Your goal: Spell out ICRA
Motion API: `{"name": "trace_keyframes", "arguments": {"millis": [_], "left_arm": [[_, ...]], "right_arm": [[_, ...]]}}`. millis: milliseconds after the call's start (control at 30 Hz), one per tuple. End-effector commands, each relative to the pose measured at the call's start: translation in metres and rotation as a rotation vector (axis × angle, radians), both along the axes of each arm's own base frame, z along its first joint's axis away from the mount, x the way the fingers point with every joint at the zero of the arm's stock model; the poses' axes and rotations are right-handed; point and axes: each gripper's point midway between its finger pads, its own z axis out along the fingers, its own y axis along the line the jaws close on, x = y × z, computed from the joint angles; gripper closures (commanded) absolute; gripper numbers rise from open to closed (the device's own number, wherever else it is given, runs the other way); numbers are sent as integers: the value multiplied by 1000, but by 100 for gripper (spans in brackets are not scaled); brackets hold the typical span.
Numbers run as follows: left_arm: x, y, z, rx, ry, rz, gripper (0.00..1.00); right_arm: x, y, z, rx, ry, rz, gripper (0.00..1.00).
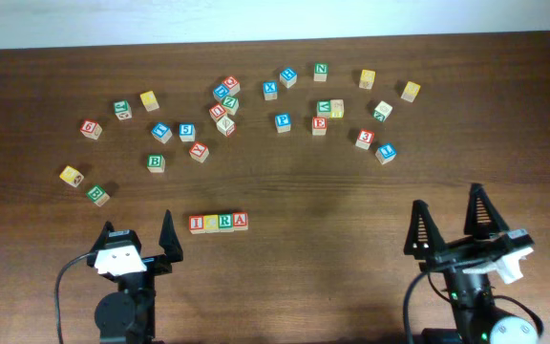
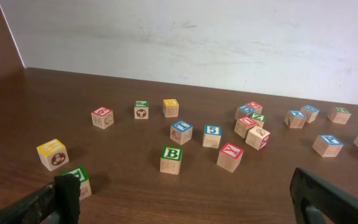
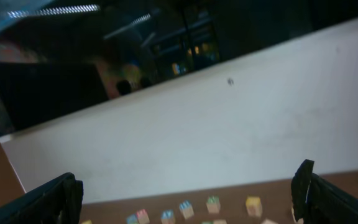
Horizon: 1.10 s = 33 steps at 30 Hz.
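Left gripper [image 1: 138, 227] and right gripper [image 1: 447, 197] gape wide, both empty, either side of the row [image 1: 219, 223]. It looks spelled, so back away without nudging it.

ICRA row [image 1: 219, 222] — red, yellow, green, red print; table [image 1: 351, 201] dark brown.

Dark wood-grain table [image 1: 370, 205]; scuffed white wall [image 2: 229, 43] behind; above wall, dim room [image 3: 42, 87], strip light [image 3: 55, 10] lit.
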Motion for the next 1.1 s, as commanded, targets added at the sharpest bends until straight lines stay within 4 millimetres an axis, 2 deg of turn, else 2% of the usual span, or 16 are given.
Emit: {"name": "trace_keyframes", "arguments": {"millis": [0,267,567,767,1067], "left_arm": [[0,-2,0,12,-1,-12,1],[0,-2,0,12,-1,-12,1],[0,-2,0,12,-1,-12,1],[0,-2,0,12,-1,-12,1],[0,-2,0,12,-1,-12,1]], "right_arm": [[8,-3,-25,-5,42,-12,2],[25,-4,-87,4,169,-11,2],[25,-4,-92,6,190,-11,2],[27,-4,-134,19,365,-10,2],[27,-4,-134,18,364,-10,2]]}}
